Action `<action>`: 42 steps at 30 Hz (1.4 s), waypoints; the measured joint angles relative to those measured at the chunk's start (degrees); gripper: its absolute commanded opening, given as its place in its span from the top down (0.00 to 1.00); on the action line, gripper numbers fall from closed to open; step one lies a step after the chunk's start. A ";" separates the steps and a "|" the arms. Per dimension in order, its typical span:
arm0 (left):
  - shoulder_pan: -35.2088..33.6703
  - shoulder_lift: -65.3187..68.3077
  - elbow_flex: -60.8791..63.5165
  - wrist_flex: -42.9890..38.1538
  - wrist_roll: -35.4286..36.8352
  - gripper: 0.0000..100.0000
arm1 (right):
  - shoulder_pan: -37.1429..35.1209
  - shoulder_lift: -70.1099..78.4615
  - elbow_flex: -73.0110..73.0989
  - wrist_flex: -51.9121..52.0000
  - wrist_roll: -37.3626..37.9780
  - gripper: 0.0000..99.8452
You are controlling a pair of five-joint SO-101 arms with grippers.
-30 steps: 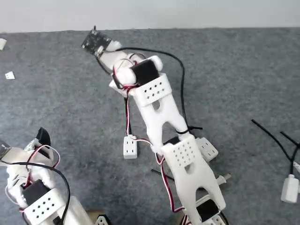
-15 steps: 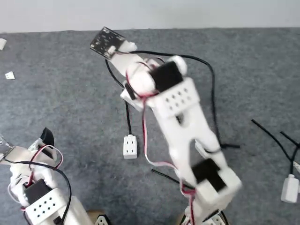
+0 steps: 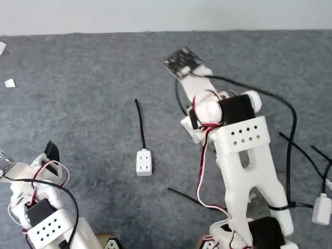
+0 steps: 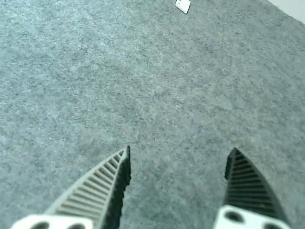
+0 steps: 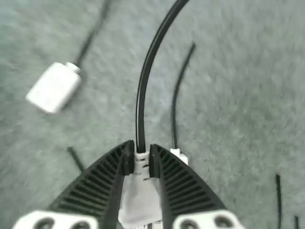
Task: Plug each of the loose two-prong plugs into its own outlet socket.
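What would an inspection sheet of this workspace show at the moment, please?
Surface: grey carpet.
Job's things: white socket lying free; white plug in the right gripper; white block at the high view's right edge.
Clutter: white scraps at its left edge.
Grippers: left gripper open above carpet; right gripper shut on the plug.
Cables: socket cable and plug cable, both black; loose black wires.
Surroundings: pale wall behind.

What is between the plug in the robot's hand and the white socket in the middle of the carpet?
Nothing that I can see. The right hand holds the plug, and just bare carpet lies between it and the socket.
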 measured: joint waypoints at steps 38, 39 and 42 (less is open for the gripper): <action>0.97 0.00 0.35 -0.09 0.00 0.70 | 5.10 1.41 45.10 -37.54 6.95 0.94; 0.97 0.00 0.35 -0.09 0.00 0.70 | 5.27 1.41 45.10 -37.10 7.12 0.97; 0.97 0.00 0.35 -0.09 0.00 0.70 | 6.15 1.41 45.10 -36.57 7.47 0.98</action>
